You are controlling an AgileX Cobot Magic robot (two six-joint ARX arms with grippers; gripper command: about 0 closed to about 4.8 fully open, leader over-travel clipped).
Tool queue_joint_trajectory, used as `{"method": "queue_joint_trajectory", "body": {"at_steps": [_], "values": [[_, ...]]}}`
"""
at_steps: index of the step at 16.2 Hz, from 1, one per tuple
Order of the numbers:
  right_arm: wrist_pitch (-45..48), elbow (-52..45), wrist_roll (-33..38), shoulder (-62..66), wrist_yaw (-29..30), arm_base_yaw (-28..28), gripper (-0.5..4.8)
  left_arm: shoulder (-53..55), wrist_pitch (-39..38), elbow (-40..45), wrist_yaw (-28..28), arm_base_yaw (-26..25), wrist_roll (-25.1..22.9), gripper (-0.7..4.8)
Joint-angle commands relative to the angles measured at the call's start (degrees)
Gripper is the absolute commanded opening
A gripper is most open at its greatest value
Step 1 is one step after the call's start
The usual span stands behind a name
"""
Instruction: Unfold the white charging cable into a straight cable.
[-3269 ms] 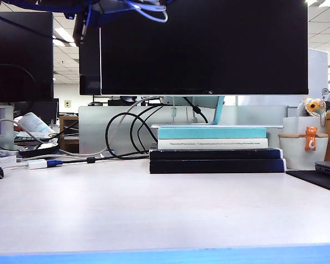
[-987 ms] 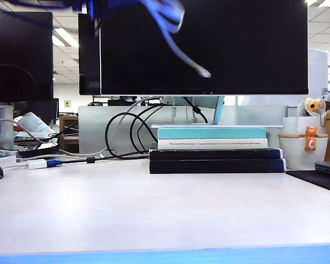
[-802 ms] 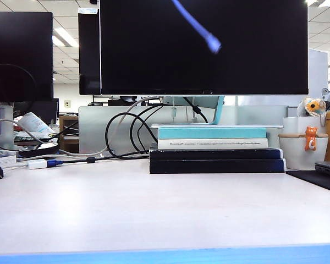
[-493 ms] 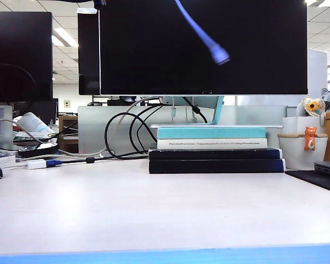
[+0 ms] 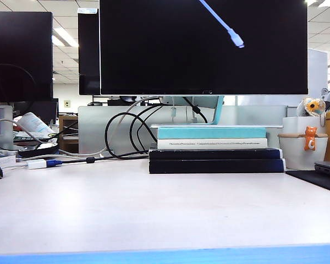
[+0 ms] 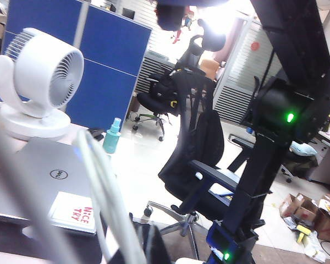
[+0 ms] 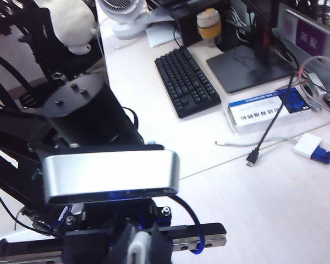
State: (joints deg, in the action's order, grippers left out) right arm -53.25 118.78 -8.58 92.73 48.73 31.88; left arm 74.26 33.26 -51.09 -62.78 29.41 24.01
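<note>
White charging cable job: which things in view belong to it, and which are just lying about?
Job:
- white charging cable, dangling before the monitor
- left gripper, shut on it, above the desk
- right gripper, shut on it too

Lying about:
- stacked books
- black monitor cables
- white adapter
- keyboard

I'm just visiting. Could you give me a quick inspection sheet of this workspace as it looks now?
Surface: white table, books at its back.
Job's things: white charging cable hangs in the air before the monitor, plug end free.
Clutter: stacked books, white adapter, keyboard.
End effectors: left end effector shut on the cable; right end effector shut on it too.
Cables: black cables looped behind the books.
Surroundings: fan, office chair.
</note>
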Motion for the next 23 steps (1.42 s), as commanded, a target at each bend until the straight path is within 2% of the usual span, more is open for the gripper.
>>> {"method": "queue_joint_trajectory", "body": {"at_steps": [1,2,3,4,6,8,10,11,12,13,14,17,19,23], "values": [[3.5,0.35,0.04,-0.22,0.37,0.04,-0.08,-0.11,0.66,-0.13,3.06,0.09,0.07,4.79],[3.89,0.35,0.02,-0.24,-0.7,0.04,-0.08,-0.11,-2.14,-0.13,11.56,0.07,0.24,4.79],[3.8,0.37,0.02,-0.35,-3.08,0.04,-0.08,-0.11,-7.63,-0.15,17.9,-0.09,-3.28,4.79],[3.78,0.37,0.0,-0.37,-4.52,0.0,-0.08,-0.11,-9.27,-0.15,19.15,-0.11,-4.35,4.79],[2.71,0.37,-2.82,-0.96,-14.19,0.0,-0.08,-0.11,-19.96,-0.13,24.04,-0.11,-10.73,4.79],[0.33,0.37,-4.0,-1.07,-17.86,-0.02,-0.08,-0.13,-24.55,-0.15,26.43,-0.11,-13.25,4.79],[-4.96,0.37,-7.69,-1.03,-29.66,-0.11,-0.08,-0.83,-26.77,-0.15,31.39,-0.11,-16.46,4.79],[-8.15,0.33,-9.29,-0.98,-36.7,-0.11,-0.08,-1.75,-28.15,-0.15,35.76,-0.11,-18.49,4.79],[-9.57,0.33,-9.55,-0.98,-39.63,-0.13,-0.08,-2.25,-28.94,-0.15,38.25,-0.11,-19.69,4.79],[-11.72,0.33,-9.49,-0.98,-44.57,-1.46,-0.08,-3.5,-31.76,-0.15,44.68,-0.11,-22.38,4.79],[-12.74,0.33,-9.38,-0.96,-45.07,-2.99,-0.08,-4.11,-34.73,-0.15,50.77,-0.11,-23.71,4.79],[-16.24,0.31,-8.7,-0.92,-45.4,-5.84,-0.08,-4.33,-41.03,-0.15,61.64,-0.11,-25.38,4.79],[-17.81,-0.5,-7.93,-0.94,-45.79,-7.93,-0.08,-4.33,-44.11,-0.15,65.92,-0.11,-25.92,4.79],[-21.07,-6.56,-7.26,-0.96,-45.83,-11.32,-0.08,-4.39,-44.17,-0.15,66.64,-0.09,-26.21,4.79]]}}
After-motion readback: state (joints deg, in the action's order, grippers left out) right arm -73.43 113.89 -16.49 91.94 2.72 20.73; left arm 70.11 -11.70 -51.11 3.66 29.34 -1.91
